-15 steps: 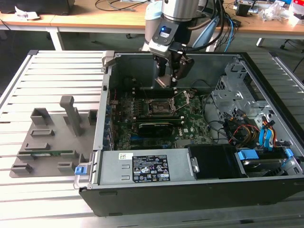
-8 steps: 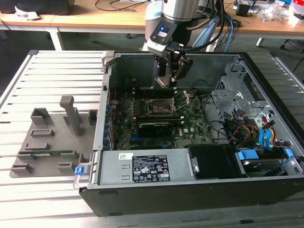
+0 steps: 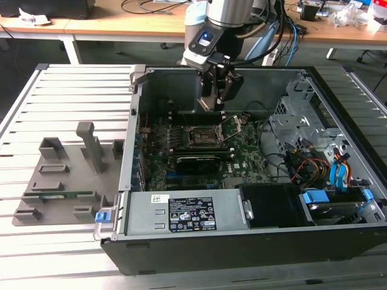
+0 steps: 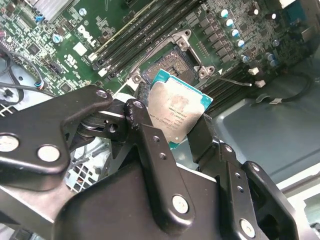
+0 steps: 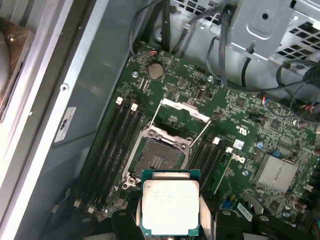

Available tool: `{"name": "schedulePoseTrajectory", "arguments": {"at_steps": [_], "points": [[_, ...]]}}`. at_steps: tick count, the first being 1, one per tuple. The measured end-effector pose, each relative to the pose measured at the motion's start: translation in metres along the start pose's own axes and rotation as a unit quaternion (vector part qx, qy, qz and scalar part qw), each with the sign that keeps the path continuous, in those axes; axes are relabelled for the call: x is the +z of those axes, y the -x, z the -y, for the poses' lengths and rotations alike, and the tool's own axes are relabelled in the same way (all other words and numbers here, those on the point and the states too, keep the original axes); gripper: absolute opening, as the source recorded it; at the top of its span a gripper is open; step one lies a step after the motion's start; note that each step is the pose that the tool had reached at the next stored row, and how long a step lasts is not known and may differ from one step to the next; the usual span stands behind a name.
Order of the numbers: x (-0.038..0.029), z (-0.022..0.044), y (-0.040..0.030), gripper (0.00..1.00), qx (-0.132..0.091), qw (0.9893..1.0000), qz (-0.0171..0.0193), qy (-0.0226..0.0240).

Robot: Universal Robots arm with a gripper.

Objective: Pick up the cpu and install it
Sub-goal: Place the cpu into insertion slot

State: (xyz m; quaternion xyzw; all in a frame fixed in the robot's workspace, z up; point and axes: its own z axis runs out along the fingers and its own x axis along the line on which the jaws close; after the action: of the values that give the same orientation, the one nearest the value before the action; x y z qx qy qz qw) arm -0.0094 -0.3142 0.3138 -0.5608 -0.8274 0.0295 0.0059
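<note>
Above the open computer case (image 3: 136, 115), the gripper (image 3: 216, 106) hangs over the motherboard (image 3: 245, 156), directly over the socket (image 3: 204, 136) area as seen in the exterior view. The jaws are closed on the cpu. In the second wrist view, the cpu (image 4: 176, 111) is clamped by two opposite edges between the black fingers (image 4: 146, 137), with its silvery metal top facing the camera and a thin green rim visible around it. In the first wrist view, the cpu (image 5: 170, 202) is held clear of the board, near the socket (image 5: 157, 161) but apart from it; it is not seated. The socket is uncovered: its metal load plate (image 5: 184, 107) stands swung up and the contact field is exposed. Black memory slots (image 5: 112, 145) run along both sides of the socket, and a coin cell (image 5: 156, 71) sits further along the board. To the exterior view's left of the case, a grey fixture tray (image 3: 36, 208) lies on the slatted table (image 3: 72, 84), with a green memory stick (image 3: 63, 194) resting in it.
</note>
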Motion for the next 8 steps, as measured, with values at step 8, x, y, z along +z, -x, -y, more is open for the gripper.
{"name": "schedulePoseTrajectory", "arguments": {"at_steps": [8], "points": [[0.0001, 0.0000, 0.0000, 0.55, 0.059, 0.9982, -0.0013, -0.0022]]}}
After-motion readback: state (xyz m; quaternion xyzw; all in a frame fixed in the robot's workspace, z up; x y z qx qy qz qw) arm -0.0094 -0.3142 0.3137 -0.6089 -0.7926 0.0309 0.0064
